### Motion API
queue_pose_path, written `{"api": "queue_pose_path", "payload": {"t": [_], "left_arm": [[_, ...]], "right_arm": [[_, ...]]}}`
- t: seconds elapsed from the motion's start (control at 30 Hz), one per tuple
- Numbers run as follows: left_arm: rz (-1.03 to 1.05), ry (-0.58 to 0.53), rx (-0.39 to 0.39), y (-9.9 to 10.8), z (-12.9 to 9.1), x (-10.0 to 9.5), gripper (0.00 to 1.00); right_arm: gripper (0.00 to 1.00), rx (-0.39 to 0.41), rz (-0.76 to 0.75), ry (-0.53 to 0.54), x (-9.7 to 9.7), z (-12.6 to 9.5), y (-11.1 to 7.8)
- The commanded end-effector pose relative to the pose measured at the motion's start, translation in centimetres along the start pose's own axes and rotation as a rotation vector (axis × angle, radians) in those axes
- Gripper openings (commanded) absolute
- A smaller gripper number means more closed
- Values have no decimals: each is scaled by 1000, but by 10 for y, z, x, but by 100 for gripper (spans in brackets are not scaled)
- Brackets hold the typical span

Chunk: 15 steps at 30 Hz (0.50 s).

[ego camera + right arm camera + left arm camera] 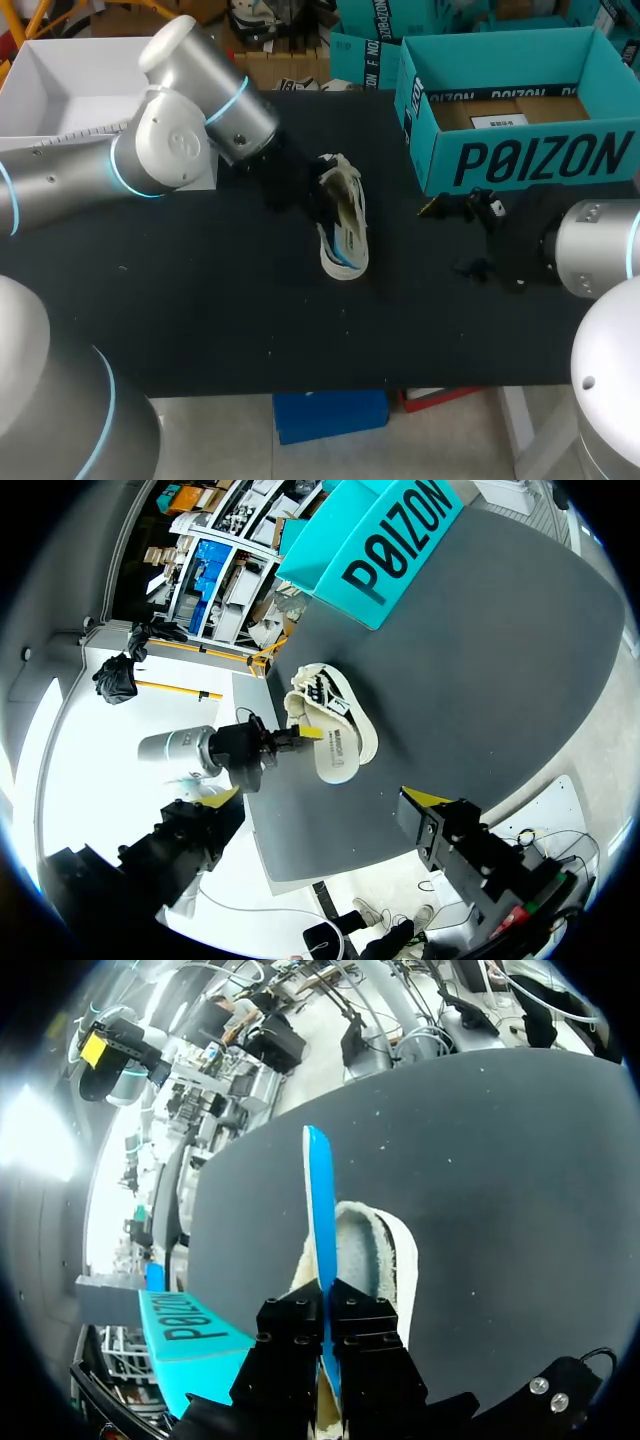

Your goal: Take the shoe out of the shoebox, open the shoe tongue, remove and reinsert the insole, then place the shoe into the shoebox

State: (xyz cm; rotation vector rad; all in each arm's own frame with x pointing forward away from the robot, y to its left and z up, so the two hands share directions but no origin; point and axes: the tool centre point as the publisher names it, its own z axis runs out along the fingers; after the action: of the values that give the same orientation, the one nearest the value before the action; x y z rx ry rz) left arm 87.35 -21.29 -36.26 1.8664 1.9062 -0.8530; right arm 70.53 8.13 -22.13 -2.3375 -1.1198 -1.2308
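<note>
L jaws: pinched tight on a thin blue insole (pixel 318 1200), gripping its near end from both sides.
Insole axis: runs straight ahead of L jaws, standing on edge, not flat.
Shoe: cream low shoe w/ fleecy lining (pixel 375 1250) lies on the dark surface (pixel 200 300) just under & ahead of L jaws, opening up. Its length is roughly in line w/ insole.
Insole vs shoe: lower edge is at shoe's opening; can't tell how deep it sits.
R jaws: spread wide, holding nothing, well apart from shoe, just beside the teal cardboard shoebox (pixel 530 160).
Nearer arm: L arm (pixel 170 150), by far; R arm (pixel 600 250) is off to the side.
Key relation: prob. insole must turn flat & stay lined up w/ shoe's length to slide in. Nothing pins the shoe, so it may shift.
</note>
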Motion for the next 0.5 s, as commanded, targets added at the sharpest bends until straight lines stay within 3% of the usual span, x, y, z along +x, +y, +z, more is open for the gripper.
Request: {"api": "queue_pose_path", "payload": {"t": [0.03, 0.5], "left_arm": [[-1, 2, -22, -1, -2, 0, 0], [-16, 26, -107, 15, -5, 6, 0]], "right_arm": [[100, -155, 15, 12, -6, 1, -7], [100, -155, 15, 12, -6, 1, -7]]}}
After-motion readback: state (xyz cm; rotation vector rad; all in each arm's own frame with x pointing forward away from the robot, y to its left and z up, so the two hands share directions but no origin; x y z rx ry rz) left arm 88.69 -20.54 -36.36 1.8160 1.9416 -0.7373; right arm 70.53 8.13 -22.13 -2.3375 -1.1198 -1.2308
